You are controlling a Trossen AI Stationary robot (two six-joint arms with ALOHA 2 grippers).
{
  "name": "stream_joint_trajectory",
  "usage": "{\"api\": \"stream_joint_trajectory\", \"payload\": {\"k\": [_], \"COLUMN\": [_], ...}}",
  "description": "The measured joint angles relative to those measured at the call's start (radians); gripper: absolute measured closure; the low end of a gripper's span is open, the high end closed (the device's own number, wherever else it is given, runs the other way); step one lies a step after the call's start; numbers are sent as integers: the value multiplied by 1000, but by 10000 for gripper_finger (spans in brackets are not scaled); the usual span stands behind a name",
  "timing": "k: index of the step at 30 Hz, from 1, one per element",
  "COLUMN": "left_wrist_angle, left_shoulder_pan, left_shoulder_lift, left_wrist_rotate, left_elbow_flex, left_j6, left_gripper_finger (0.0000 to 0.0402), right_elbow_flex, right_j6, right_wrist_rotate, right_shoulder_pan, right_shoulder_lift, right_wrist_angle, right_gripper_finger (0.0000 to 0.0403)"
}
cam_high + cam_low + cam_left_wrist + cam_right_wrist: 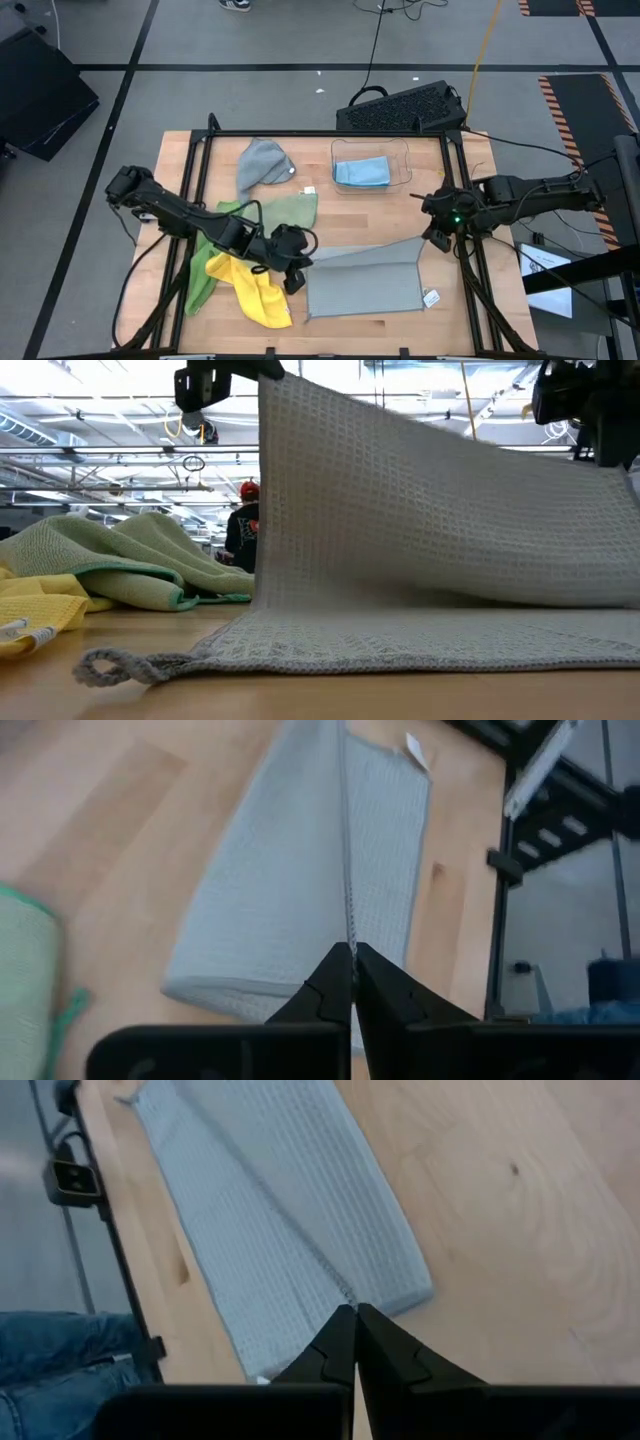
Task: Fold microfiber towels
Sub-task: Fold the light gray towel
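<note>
- The grey waffle-weave towel [365, 280] lies at the front middle of the table [450, 200]. Its far edge is lifted, one corner clenched in the left tool [300, 262] and the other in the right tool [432, 238]; the rest of the cloth is left flat on the wood.
- Only a thin hem is pinched at each corner, as seen in both wrist views. If the tools are drawn apart, or one is moved faster than the other, a corner is likely to be pulled out and the raised edge dropped.
- The near edge is held by nothing. If the raised edge is carried forward too low, the whole towel can be dragged along and the fold laid crooked.
- The yellow towel [255, 290] and the sage green towel [285, 212] are heaped just beside the left tool, and could be snagged or swept along.
- The other grey towel [262, 163] and the light blue towel [362, 172] in the clear bin [402, 152] are well apart from the work and are judged safe.
</note>
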Motion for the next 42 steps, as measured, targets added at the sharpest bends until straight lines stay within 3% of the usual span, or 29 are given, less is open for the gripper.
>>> {"api": "stream_joint_trajectory", "payload": {"k": [8, 21, 42], "left_wrist_angle": [37, 13, 71], "left_shoulder_pan": [-21, -37, -55], "left_shoulder_lift": [93, 121, 205], "left_wrist_rotate": [63, 77, 107], "left_elbow_flex": [0, 0, 0], "left_j6": [-28, -81, -89], "left_gripper_finger": [394, 393, 389], "right_elbow_flex": [-1, -18, -269], "right_j6": [-18, 127, 322], "right_wrist_rotate": [-2, -3, -54], "right_shoulder_pan": [0, 99, 267], "right_shoulder_lift": [-1, 1, 26], "right_wrist_angle": [-47, 0, 314], "right_gripper_finger": [403, 403, 403]}}
